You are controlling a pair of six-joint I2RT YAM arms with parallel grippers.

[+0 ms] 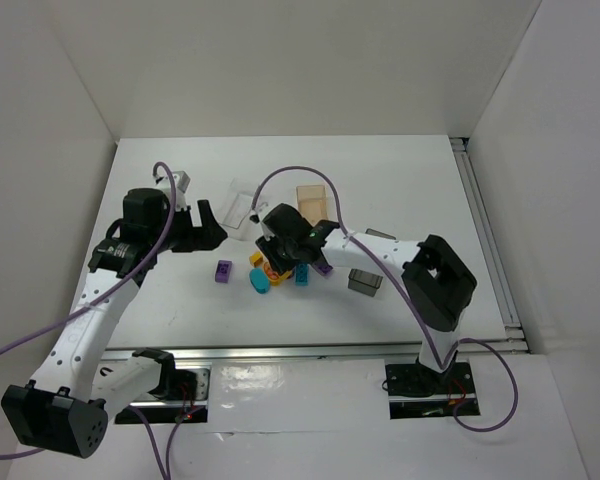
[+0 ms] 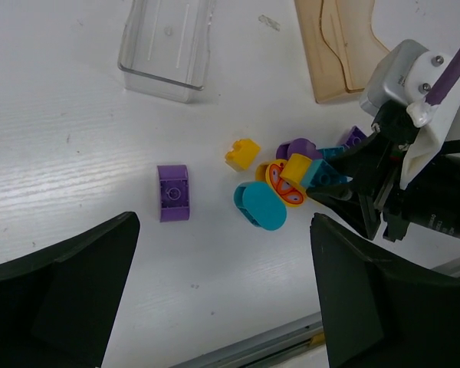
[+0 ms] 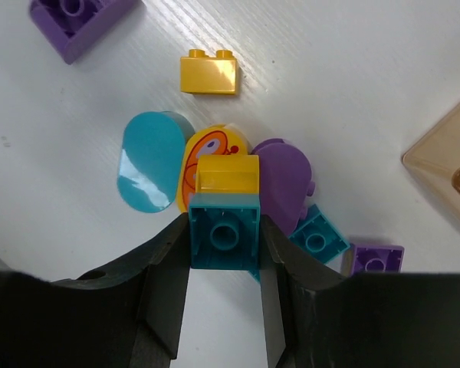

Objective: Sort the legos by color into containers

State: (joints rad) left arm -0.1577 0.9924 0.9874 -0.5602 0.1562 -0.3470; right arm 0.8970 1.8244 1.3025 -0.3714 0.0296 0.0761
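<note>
My right gripper (image 3: 224,234) is shut on a teal brick (image 3: 224,239) whose hollow underside faces the camera. A yellow piece (image 3: 227,175) sits right against its far end. Around it lie a teal rounded piece (image 3: 147,159), a yellow-orange round piece (image 3: 203,149), a purple rounded piece (image 3: 284,180), a second teal brick (image 3: 320,238), a small purple brick (image 3: 377,259) and a yellow brick (image 3: 208,73). A lone purple brick (image 2: 172,192) lies to the left. My left gripper (image 2: 222,299) is open and empty, above the table near the pile. In the top view it (image 1: 212,228) hovers left of the right gripper (image 1: 285,262).
The clear tray (image 1: 242,210) and the tan box (image 1: 313,198) stand just behind the pile. The dark grey box (image 1: 365,281) stands to its right. The table's near metal rail (image 1: 310,352) runs below the legos.
</note>
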